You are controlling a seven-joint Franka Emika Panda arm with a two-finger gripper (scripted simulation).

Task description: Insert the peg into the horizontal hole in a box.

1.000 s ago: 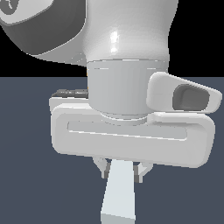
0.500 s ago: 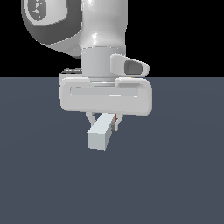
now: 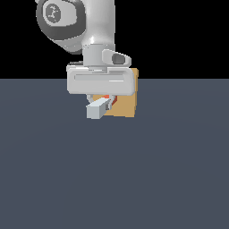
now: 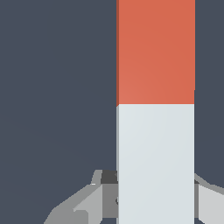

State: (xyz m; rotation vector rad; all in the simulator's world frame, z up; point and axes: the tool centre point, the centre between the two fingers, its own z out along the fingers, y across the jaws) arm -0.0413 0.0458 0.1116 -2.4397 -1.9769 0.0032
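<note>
Gripping the peg (image 3: 98, 108) at its white half, the gripper (image 3: 102, 99) holds it level before the box (image 3: 126, 105); any tilt could jam its red tip on the hidden hole's rim.

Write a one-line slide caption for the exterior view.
Panda gripper holds the peg by its white half, red end pointing toward the tan box behind it.

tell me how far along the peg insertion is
Done: the gripper is shut on the peg by its white half and carries it above the floor. In hand: the red end points toward the box behind it. Left: entering the hole, which the gripper and peg hide in the exterior view, so insertion can't be confirmed.
</note>
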